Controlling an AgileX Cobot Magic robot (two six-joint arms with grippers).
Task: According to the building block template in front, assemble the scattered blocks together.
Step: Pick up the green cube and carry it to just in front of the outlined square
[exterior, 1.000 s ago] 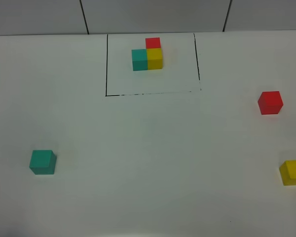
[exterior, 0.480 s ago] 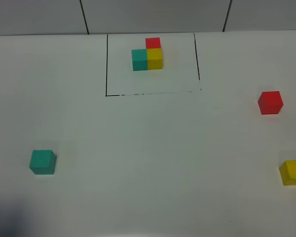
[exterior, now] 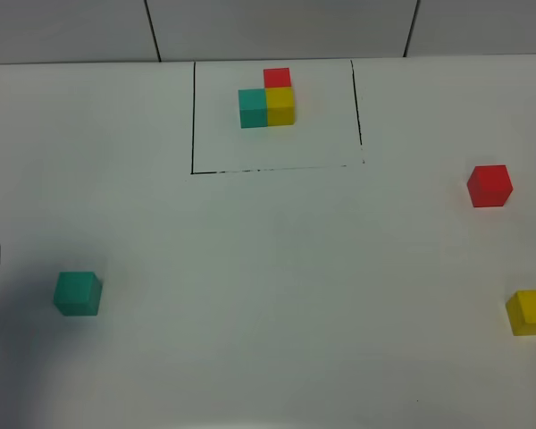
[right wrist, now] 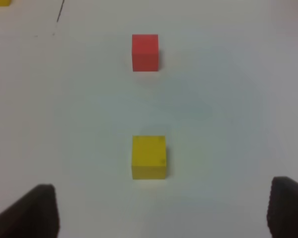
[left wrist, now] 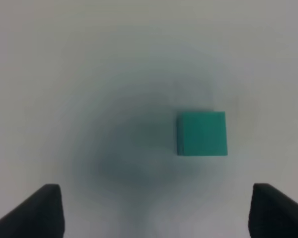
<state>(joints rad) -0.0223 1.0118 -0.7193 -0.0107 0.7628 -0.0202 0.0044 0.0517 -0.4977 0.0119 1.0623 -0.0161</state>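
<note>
The left pincer (left wrist: 158, 210) hangs released over the white tabletop (exterior: 277, 268), its two dark fingers spread wide with nothing between them. The small matte teal cube (left wrist: 202, 134) sits well below and beyond the fingertips, closer to one finger than the other and touching neither. The right pincer (right wrist: 164, 210) is likewise released and empty. The small matte yellow cube (right wrist: 149, 156) lies straight ahead of its gap, well below the fingertips. The small matte red cube (right wrist: 145, 52) lies farther out along the same line, well apart from the yellow one. Far beyond both pincers, a thin black drawn rectangle (exterior: 193, 116) encloses the L-shaped template of joined teal, yellow and red cubes (exterior: 268, 103). In it, teal and yellow sit side by side, with red touching the yellow from behind. All three loose cubes lie outside that frame.
</note>
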